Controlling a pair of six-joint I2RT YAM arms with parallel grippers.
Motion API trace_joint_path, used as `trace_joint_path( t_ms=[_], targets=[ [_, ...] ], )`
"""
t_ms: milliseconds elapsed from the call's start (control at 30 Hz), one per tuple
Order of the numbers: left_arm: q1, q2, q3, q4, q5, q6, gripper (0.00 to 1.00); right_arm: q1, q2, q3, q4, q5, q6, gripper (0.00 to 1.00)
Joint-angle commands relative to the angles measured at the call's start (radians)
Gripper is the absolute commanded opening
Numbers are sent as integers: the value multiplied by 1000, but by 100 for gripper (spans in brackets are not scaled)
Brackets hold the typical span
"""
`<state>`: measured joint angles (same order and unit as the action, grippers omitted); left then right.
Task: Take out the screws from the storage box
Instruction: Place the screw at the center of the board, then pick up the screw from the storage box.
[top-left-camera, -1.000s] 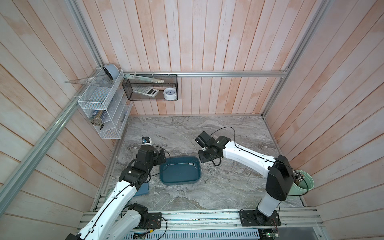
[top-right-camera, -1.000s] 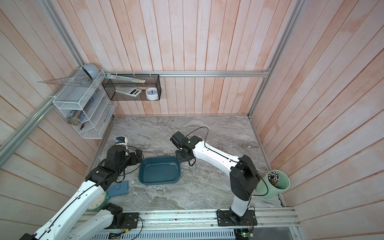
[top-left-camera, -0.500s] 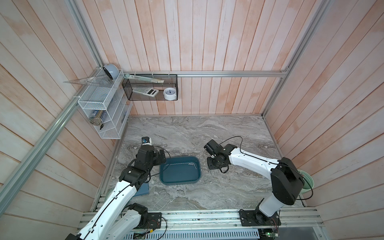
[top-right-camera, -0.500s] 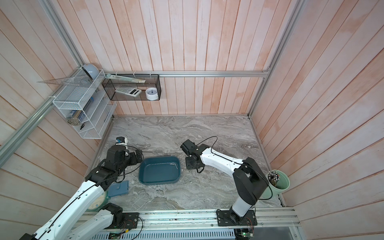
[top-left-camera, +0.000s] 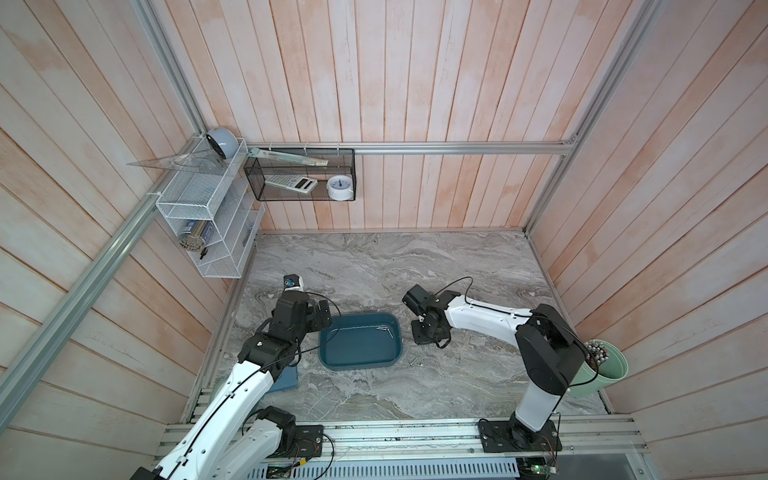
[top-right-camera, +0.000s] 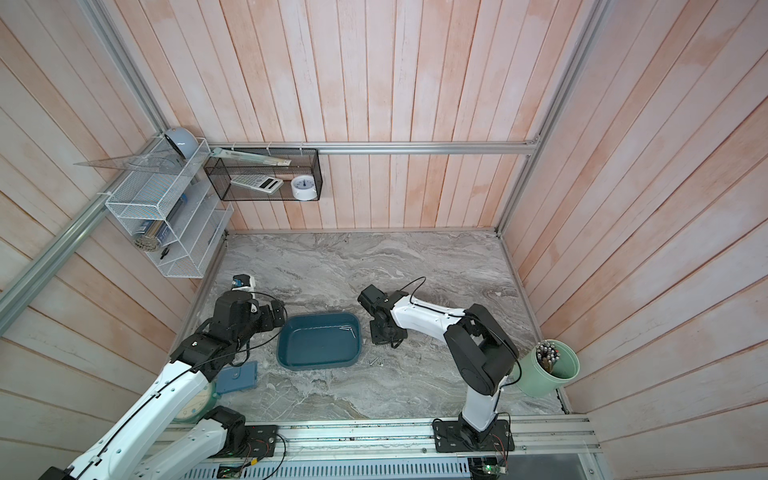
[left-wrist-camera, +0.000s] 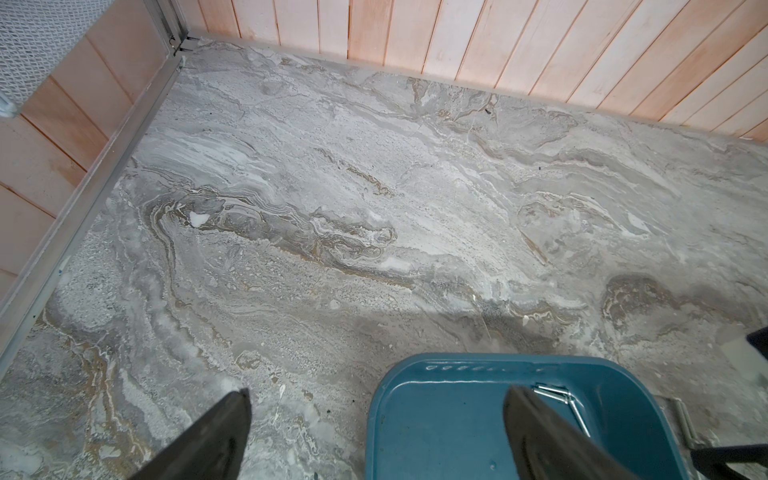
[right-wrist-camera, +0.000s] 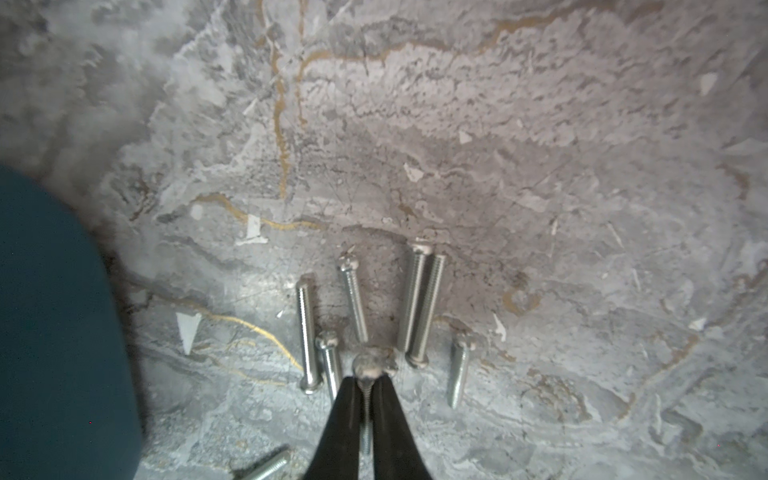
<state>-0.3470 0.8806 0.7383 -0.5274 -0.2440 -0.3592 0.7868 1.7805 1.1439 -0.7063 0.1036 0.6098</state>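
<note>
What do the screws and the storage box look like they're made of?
The screws: likely steel, bright silver with glinting threaded shafts. The storage box: probably moulded plastic, dark teal, smooth and slightly glossy, with rounded corners.

Pale plank walls (top-left-camera: 374, 83), grey marble floor (top-left-camera: 415, 266)

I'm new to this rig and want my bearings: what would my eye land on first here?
The right gripper stands out: its fingers pinch a screw beside a row of screws laid on the marble table, next to the dark teal storage box. A few more screws lie in the box's far right corner. At the table's right edge, a pale green cup holds metal rods.
</note>
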Motion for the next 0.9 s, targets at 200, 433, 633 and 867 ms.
trace_joint_path(
  t_ms=[200, 433, 633, 867],
  targets=[
    [3, 0, 19, -3, -11, 1, 100, 5, 16, 20, -22, -8, 15, 19],
    [4, -6, 18, -3, -14, 1, 100, 20, -80, 53, -47, 58, 14, 20],
    [3, -4, 19, 0, -9, 1, 100, 28, -173, 99, -3, -30, -18, 22],
    [3, -8, 19, 0, -12, 0, 100, 177, -9, 349, -108, 52, -108, 23]
  ],
)
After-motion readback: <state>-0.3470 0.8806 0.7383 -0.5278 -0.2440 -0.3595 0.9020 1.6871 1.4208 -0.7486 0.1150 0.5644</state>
